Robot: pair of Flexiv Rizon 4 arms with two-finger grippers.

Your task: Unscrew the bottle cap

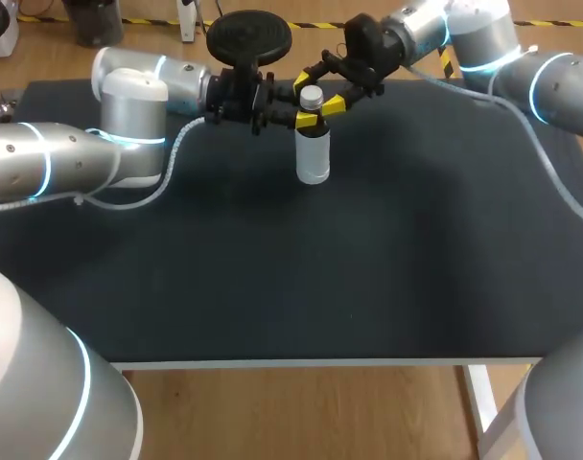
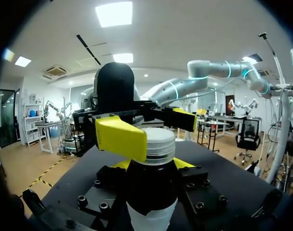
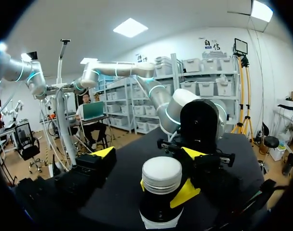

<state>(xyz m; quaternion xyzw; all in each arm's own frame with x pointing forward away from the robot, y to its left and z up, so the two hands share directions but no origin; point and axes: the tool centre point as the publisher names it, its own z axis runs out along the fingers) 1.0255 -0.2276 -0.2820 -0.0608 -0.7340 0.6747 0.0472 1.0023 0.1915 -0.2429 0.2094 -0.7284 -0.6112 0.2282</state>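
Observation:
A white bottle [image 1: 313,153] with a dark neck and a ribbed white cap [image 1: 312,96] stands upright at the back middle of the black table. My left gripper [image 1: 309,121] comes in from the left and is shut on the bottle's neck [image 2: 151,187], just below the cap [image 2: 159,143]. My right gripper [image 1: 317,92] reaches in from the back right at cap height and is open, one yellow finger [image 2: 120,137] close beside the cap, the other [image 2: 185,118] clear of it. In the right wrist view the cap [image 3: 161,175] sits ahead, one own fingertip [image 3: 104,154] well off to its side.
The table's black mat [image 1: 368,278] stretches bare toward the front edge. White cables trail from both arms across the mat, on the left [image 1: 176,158] and the right [image 1: 550,182]. A black round disc [image 1: 249,36] is mounted on my left gripper's wrist.

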